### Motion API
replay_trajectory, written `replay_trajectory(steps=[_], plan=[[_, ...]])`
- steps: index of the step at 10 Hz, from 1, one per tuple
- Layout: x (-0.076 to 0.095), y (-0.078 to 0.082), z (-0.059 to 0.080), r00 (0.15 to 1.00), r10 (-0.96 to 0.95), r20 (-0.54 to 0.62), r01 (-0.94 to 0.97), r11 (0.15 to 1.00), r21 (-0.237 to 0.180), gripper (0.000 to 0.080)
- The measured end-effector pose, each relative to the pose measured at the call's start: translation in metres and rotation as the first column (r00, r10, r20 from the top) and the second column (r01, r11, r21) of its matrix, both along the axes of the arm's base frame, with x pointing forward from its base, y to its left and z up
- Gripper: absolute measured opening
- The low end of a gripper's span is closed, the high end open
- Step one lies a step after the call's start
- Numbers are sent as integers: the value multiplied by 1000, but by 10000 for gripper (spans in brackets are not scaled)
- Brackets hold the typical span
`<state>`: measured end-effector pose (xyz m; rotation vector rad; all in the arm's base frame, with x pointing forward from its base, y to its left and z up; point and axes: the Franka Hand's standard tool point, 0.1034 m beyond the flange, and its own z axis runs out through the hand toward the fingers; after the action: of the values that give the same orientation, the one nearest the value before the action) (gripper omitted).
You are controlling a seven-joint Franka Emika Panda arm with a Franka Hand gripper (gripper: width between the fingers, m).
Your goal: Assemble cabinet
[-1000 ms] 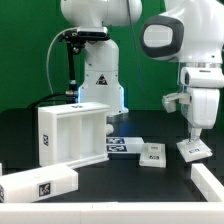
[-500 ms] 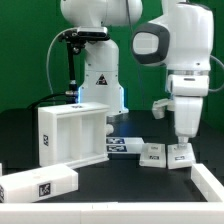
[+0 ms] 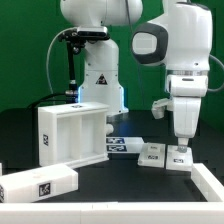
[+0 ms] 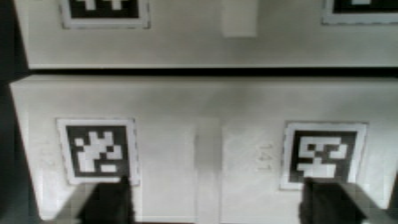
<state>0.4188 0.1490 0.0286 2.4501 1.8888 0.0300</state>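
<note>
5 loose pcs in sight: 1 big open box [image 3: 70, 135] at 9 o'clock, 1 long block [image 3: 38, 183] at 7, 1 small flat pc [image 3: 152, 155] and 1 second small pc [image 3: 181, 163] beside it, 1 cut-off pc [image 3: 211, 182] at 4. Marker board [image 3: 124, 146]: 1. Robot arm [image 3: 185, 50]: 1.

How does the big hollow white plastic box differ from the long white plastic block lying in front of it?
The big hollow white plastic box stands tall, its open cavity showing; the long white plastic block lies low and shows only closed faces. The box is bulky, the block slim. The box sits farther back, the block nearest the camera. Both are white and marked with black-and-white squares.
</note>
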Motion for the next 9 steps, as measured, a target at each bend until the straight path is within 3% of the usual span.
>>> replay_trajectory(steps=[1, 2, 3, 4, 9], plan=[[7, -15, 14, 1000, 12, -17, -13, 999, -41, 673], [21, -30, 31, 1000, 11, -26, -13, 997, -72, 673], [36, -37, 46, 1000, -22, -17, 20, 997, -80, 779], [47, -37, 55, 1000, -22, -3, 22, 996, -81, 779], [44, -38, 51, 1000, -29, -8, 28, 997, -78, 797]])
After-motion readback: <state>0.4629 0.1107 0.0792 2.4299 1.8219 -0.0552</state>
